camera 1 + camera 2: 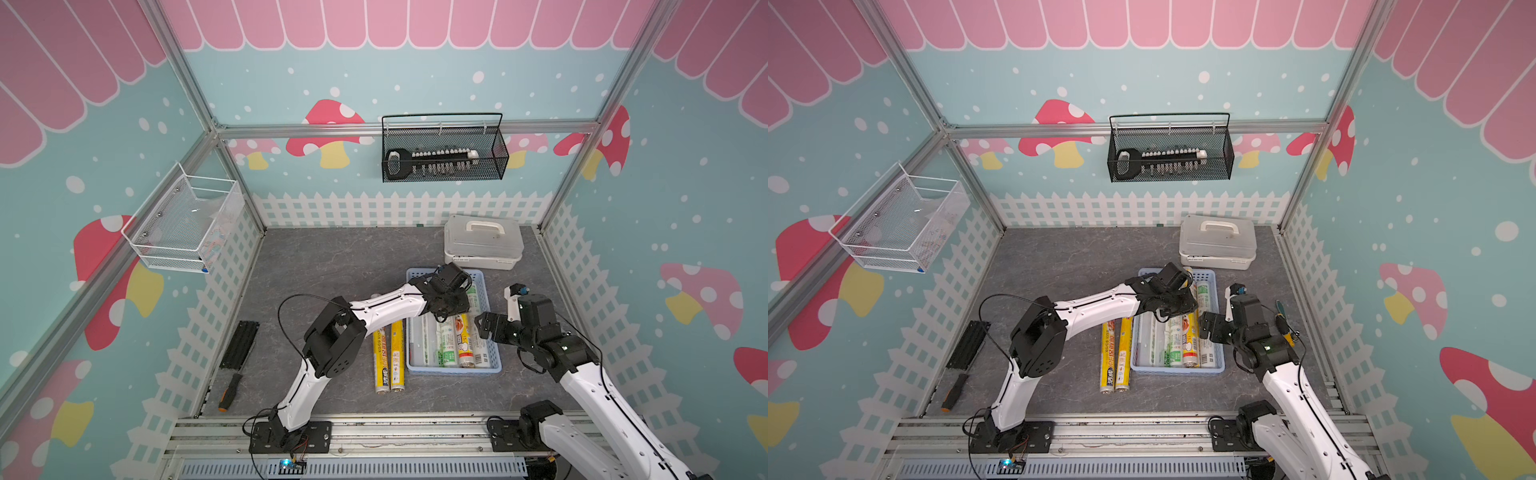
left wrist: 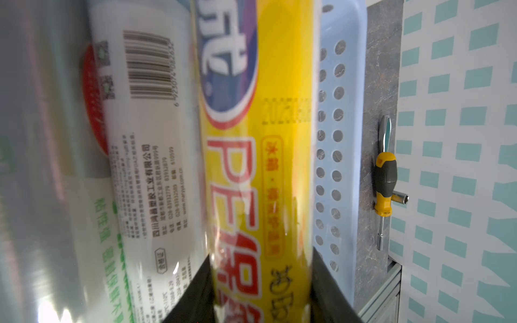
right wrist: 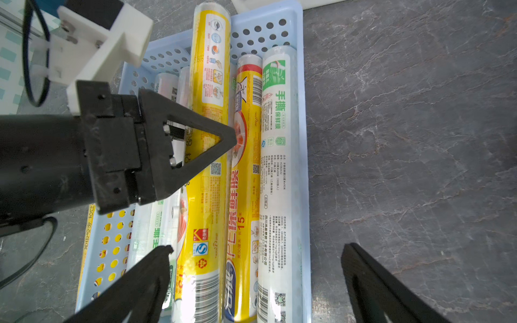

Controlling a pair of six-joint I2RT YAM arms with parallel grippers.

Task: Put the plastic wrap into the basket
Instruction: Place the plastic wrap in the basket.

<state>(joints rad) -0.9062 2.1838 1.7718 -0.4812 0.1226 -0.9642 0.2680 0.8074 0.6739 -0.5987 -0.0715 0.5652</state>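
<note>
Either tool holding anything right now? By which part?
Left tool clamps a yellow plastic wrap roll across its body, roughly mid-length, in the basket. Right tool is open and empty.

Left hand (image 1: 451,305): I see it low over the basket (image 1: 454,370); grip hidden.
Right hand (image 1: 486,328): just beside the left hand, at the basket's rim.
Plastic wrap (image 1: 446,351): several rolls in the basket, under the left hand.
Two yellow rolls (image 1: 390,359): on the worktop (image 1: 332,266) outside the basket, partly behind that hand's arm.
</note>
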